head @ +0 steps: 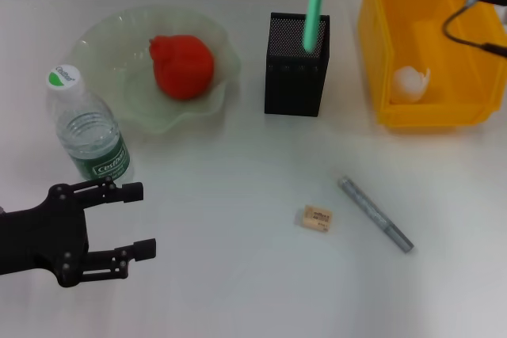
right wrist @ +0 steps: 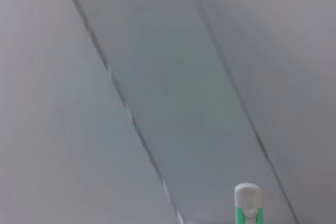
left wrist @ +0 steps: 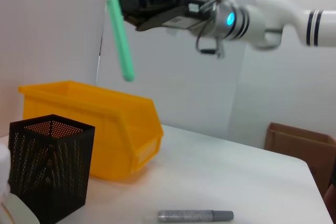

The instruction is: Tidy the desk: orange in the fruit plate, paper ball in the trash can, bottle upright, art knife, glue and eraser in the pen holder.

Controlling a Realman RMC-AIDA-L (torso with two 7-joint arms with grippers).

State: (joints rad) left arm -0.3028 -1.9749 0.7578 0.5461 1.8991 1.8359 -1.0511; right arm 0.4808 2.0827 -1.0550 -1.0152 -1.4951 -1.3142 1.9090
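My right gripper [left wrist: 118,1] is shut on a long green art knife [head: 314,5] and holds it upright in the air above the black mesh pen holder [head: 297,65]; the left wrist view shows the knife [left wrist: 118,35] well clear of the holder [left wrist: 50,171]. A grey glue pen [head: 375,214] and a tan eraser [head: 318,218] lie on the table. The orange [head: 182,66] sits in the green fruit plate [head: 107,53]. The bottle [head: 87,128] stands upright. The paper ball [head: 410,83] lies in the yellow bin [head: 380,53]. My left gripper [head: 136,221] is open and empty at the front left.
The yellow bin [left wrist: 105,124] stands just right of the pen holder. The glue pen also shows in the left wrist view [left wrist: 195,215]. A cardboard box [left wrist: 299,150] stands off the table's far side. The knife's white end shows in the right wrist view [right wrist: 248,203].
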